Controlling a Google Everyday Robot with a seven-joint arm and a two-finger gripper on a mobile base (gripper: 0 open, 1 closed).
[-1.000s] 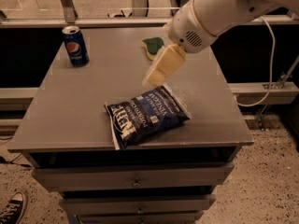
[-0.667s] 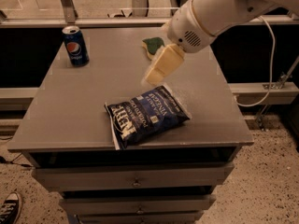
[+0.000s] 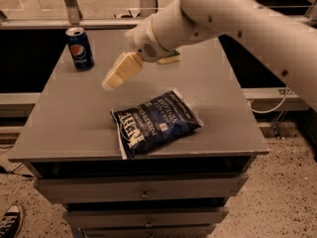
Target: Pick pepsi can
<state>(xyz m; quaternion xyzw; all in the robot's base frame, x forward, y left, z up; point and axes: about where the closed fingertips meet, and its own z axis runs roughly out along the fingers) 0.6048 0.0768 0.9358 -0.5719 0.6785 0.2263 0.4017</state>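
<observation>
The pepsi can (image 3: 80,48), dark blue with a silver top and the round logo, stands upright near the far left corner of the grey tabletop (image 3: 74,128). My gripper (image 3: 119,72) hangs over the middle of the table on the white arm (image 3: 223,19), its cream fingers pointing down-left. It is to the right of the can and apart from it, holding nothing I can see.
A flat dark-blue chip bag (image 3: 156,122) lies at the table's front centre, below the gripper. A green and yellow sponge (image 3: 170,58) lies behind the arm at the back. Drawers front the cabinet below. A shoe (image 3: 9,221) is on the floor at the lower left.
The arm and gripper have swung left toward the can side of the table. The can and the chip bag have not moved.
</observation>
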